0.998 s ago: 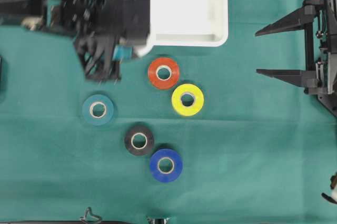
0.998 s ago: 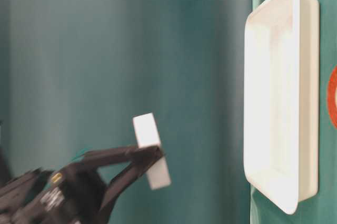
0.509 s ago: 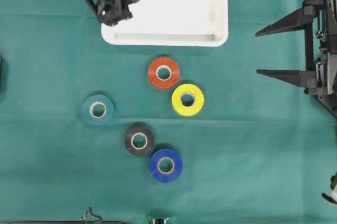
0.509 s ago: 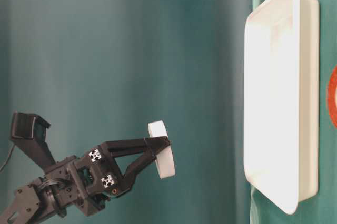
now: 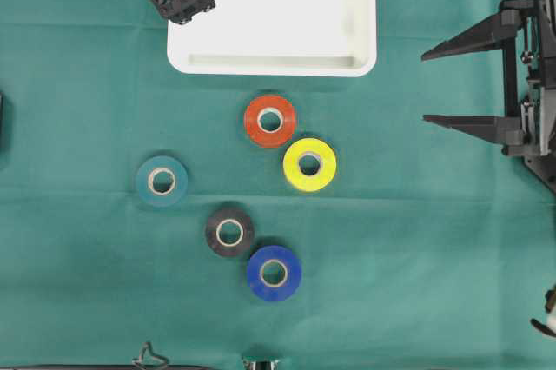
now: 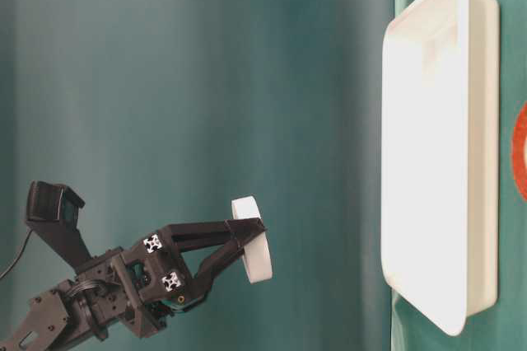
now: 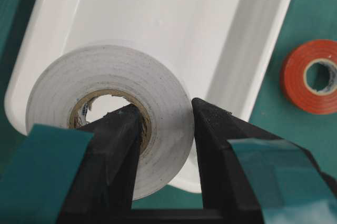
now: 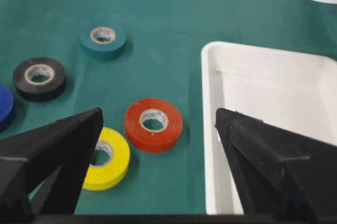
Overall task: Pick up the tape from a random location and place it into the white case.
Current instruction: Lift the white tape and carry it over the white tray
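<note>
Tape point(image 7: 110, 124), a white roll, is pinched through its wall by the left gripper point(image 7: 166, 124), one jaw inside the core and one outside; it hangs above the left part of the white case point(image 5: 365, 31), with its hole axis tilted rather than level with the table. The case's long side runs left to right in the overhead view. Five more rolls lie flat on the green cloth point(image 5: 417, 240): red point(image 5: 269, 120), yellow point(image 5: 309, 164), teal point(image 5: 161, 181), black point(image 5: 229, 232), blue point(image 5: 274, 273); the right gripper point(image 5: 473, 79) stands wide apart, holding nothing.
</note>
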